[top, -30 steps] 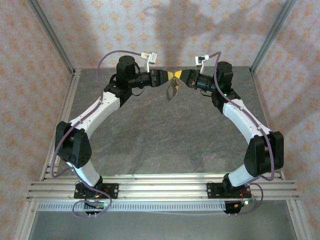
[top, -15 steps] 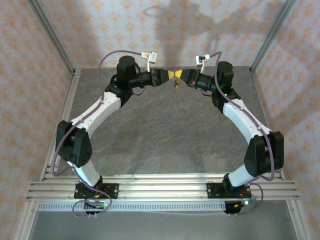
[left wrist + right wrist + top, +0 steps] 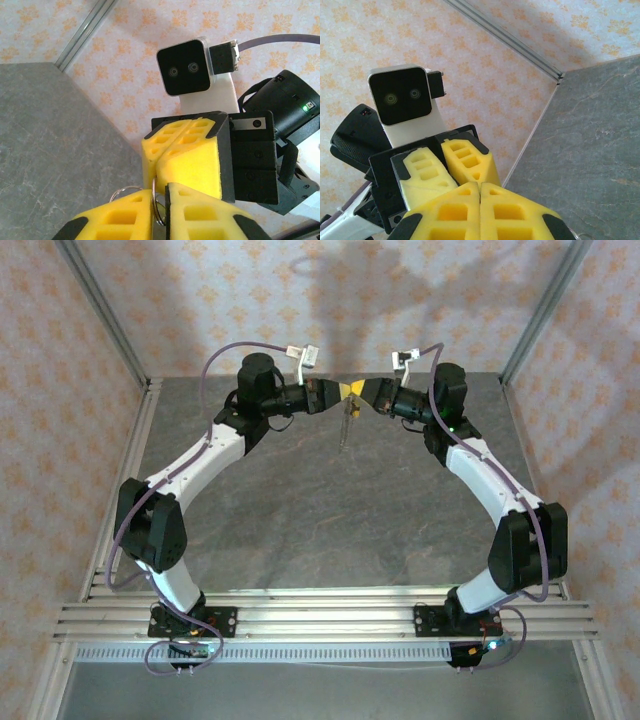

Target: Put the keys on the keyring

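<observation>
Hanging in mid-air: the keyring (image 3: 346, 428), a thin brownish-grey strand that drops almost straight down from the spot where the left fingers (image 3: 343, 391) and the right fingers (image 3: 358, 391) meet tip to tip.
Place: above the far middle of the grey stone-patterned counter (image 3: 330, 530), near the patterned back wall (image 3: 330, 300). Whether the strand's lower end reaches the counter cannot be told from above.
Look from above: slender and slightly slanted, too small to make out any single piece along it.
Look up close: in the left wrist view its metal loop (image 3: 129, 187) is a thin, shiny wire ring. One arc rises over the nearer yellow pad and another stretch runs down through the slit between the pads.
Left fingers: drawn almost together with only a narrow slit between them, and the wire of the metal loop is pinched in that slit. In the right wrist view the two pads stand close side by side.
Right fingers: pressed flat together with no gap along the seam in their own wrist view. Their tips sit just above the metal loop, right against the left tips. Whether anything is caught between them cannot be told.
</observation>
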`<state>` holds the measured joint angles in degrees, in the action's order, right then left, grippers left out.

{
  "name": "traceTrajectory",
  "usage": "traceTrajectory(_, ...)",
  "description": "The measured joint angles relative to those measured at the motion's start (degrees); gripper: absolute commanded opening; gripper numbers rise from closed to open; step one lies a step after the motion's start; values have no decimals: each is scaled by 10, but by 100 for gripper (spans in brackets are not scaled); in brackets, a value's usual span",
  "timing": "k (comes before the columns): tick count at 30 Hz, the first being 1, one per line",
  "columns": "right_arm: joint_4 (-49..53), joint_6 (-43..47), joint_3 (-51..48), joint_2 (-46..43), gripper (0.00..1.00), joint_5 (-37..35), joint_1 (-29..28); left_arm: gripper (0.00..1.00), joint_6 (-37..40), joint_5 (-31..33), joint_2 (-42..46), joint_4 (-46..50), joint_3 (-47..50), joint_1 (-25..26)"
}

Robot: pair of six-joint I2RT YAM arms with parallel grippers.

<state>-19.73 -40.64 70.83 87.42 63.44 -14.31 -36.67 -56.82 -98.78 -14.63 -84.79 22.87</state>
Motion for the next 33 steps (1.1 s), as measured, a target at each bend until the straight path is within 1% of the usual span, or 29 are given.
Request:
traceTrajectory(3, 0, 0, 0, 0, 0, 0, 1, 0, -5, 2, 0, 0, 0, 0)
traceTrajectory(7, 0, 0, 0, 1, 0, 0, 1, 0, -6, 3, 0, 0, 0, 0)
traceTrajectory(8, 0, 0, 0, 1, 2, 0, 2, 0, -6, 3, 0, 0, 0, 0)
traceTrajectory(10, 1, 0, 0, 0, 19, -2, 4, 0, -7, 3, 0, -2, 0, 0)
traceTrajectory(11, 1, -1, -3, -3, 26, -5, 5, 0, -7, 2, 0, -2, 0, 0)
traceTrajectory(14, 3, -5, -33, -32, 36, -34, 21, 0, -9, 2, 0, -16, 7, 4)
traceTrajectory(18, 6, -9, -104, -109, 37, -101, 56, 0, -13, 3, 0, -40, 25, 13)
traceTrajectory(20, 10, -9, -136, -148, 39, -137, 60, 0, -15, 3, 0, -45, 33, 19)
traceTrajectory(27, 18, -7, -240, -262, 43, -231, 47, 0, -32, 29, 21, -88, 81, 41)
traceTrajectory(33, 35, 17, -264, -296, 45, -275, 12, 0, -64, 53, 33, -151, 106, 54)
